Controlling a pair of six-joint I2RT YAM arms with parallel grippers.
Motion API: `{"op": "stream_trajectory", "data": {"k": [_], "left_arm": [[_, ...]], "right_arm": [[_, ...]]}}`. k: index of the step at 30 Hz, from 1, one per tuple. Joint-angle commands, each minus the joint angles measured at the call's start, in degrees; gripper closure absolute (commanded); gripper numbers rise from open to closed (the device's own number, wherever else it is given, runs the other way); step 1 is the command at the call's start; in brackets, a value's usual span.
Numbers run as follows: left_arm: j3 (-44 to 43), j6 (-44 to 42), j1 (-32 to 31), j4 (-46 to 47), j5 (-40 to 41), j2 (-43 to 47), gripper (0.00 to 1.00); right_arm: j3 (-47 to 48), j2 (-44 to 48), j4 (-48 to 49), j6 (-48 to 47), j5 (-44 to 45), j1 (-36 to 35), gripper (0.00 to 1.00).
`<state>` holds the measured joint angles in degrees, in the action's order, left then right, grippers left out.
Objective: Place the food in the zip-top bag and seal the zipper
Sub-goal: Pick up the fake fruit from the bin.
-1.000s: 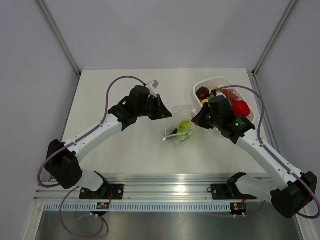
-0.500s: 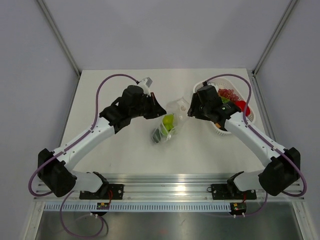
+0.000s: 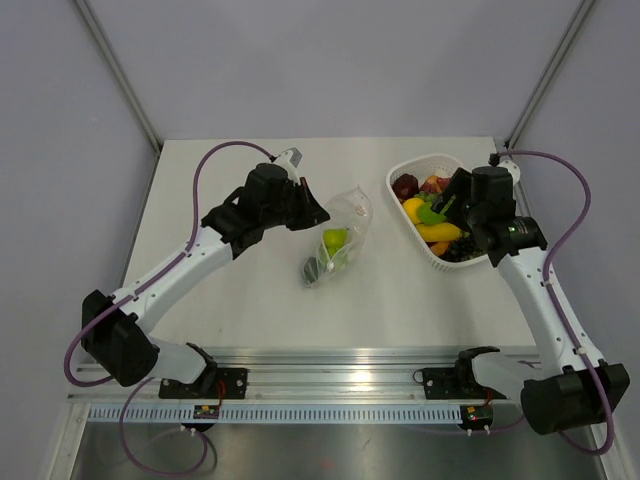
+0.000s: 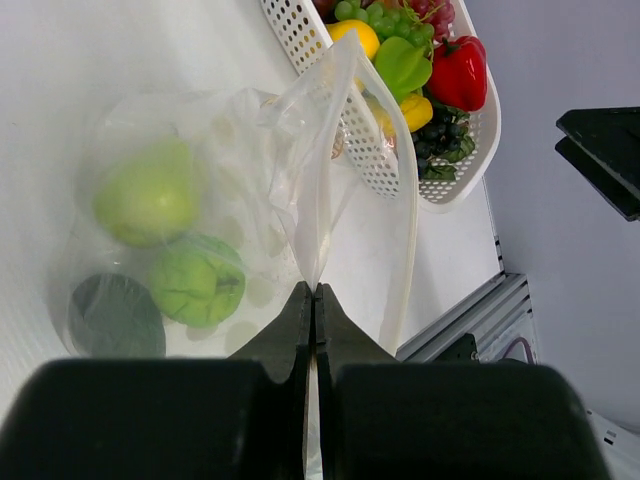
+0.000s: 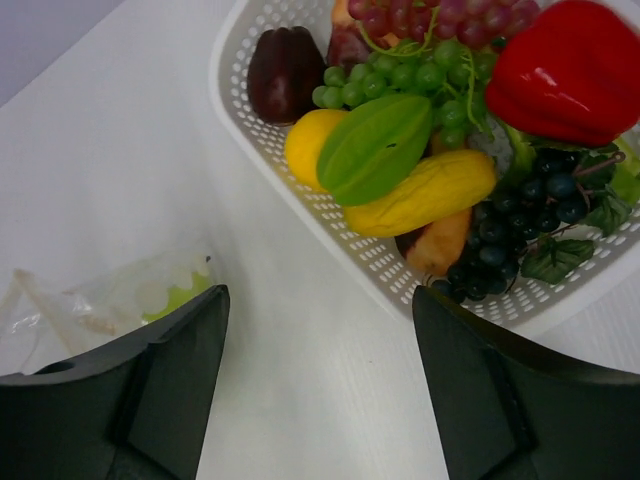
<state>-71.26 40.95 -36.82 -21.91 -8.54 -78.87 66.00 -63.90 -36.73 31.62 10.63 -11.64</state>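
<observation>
no readable text, no labels, no brands, no numbers

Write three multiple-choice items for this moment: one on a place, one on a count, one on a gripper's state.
1. Where is the red pepper?
A. in the white basket
B. in the zip-top bag
C. on the bare table

2. How many food pieces show inside the bag?
A. one
B. three
C. six

3. How is the right gripper?
A. shut on the pepper
B. shut on the bag
C. open and empty

Answers:
1 A, the pepper lies inside the basket's rim.
2 B, the left wrist view shows two green pieces and a dark one through the plastic.
3 C, its fingers stand wide apart above the table with nothing between them.
</observation>
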Motion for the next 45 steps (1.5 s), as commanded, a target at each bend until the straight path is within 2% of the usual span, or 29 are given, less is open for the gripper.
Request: {"op": "stream_trajectory", "data": {"k": [1, 4, 6, 10, 20, 24, 31, 34, 35, 39, 41, 42, 45], "left_arm": [[-2.56, -0.52, 0.52, 2.49, -0.25, -0.23, 1.00], [-2.30, -0.69, 0.52, 3.10, -1.74, -0.32, 1.00], [-2.13, -0.87, 0.52, 3.37, -2.62, -0.41, 1.00], [-1.25, -0.70, 0.52, 4.24, -4.20, -0.23, 1.00], [-0.63, -0.96, 0.52, 4.51, -5.35, -0.05, 1.00], [-0.54, -1.05, 0.52, 4.60, -5.44, 0.03, 1.00], [-0.63, -1.49, 0.52, 4.33, -5.18, 0.21, 1.00], [-0.54, -1.66, 0.52, 4.16, -5.09, 0.30, 1.00], [-0.54, -1.66, 0.52, 4.33, -5.09, 0.30, 1.00], [-0.28, -1.49, 0.52, 4.51, -5.18, 0.21, 1.00], [-0.02, -1.14, 0.52, 5.38, -5.70, 0.12, 1.00], [0.25, -0.96, 0.52, 5.56, -5.79, -0.23, 1.00], [0.25, -0.70, 0.52, 6.00, -6.23, -0.76, 1.00]], "right_arm": [[-2.19, -3.93, 4.37, 1.78, -4.65, 4.60, 0.17], [-3.59, -7.71, 9.11, 5.11, -8.86, 7.85, 0.06], [-4.03, -9.74, 11.67, 7.84, -10.37, 8.82, 0.04], [-2.19, -15.97, 14.14, 10.04, -9.49, 8.83, 0.04], [2.38, -24.34, 12.73, 11.45, -6.68, 9.27, 0.06], [4.31, -27.93, 12.21, 11.10, -6.59, 9.35, 0.09], [6.77, -31.72, 11.95, 10.75, -5.80, 9.44, 0.26], [6.43, -31.46, 12.21, 10.75, -5.71, 9.35, 0.37], [5.90, -31.20, 12.12, 10.75, -5.54, 9.44, 0.44], [4.32, -28.31, 12.30, 10.75, -5.18, 9.35, 0.60], [3.09, -27.07, 12.30, 10.57, -5.36, 9.35, 0.62], [2.48, -25.50, 12.47, 10.57, -5.27, 9.44, 0.67], [0.10, -21.99, 12.56, 10.92, -5.01, 9.44, 0.73]]}}
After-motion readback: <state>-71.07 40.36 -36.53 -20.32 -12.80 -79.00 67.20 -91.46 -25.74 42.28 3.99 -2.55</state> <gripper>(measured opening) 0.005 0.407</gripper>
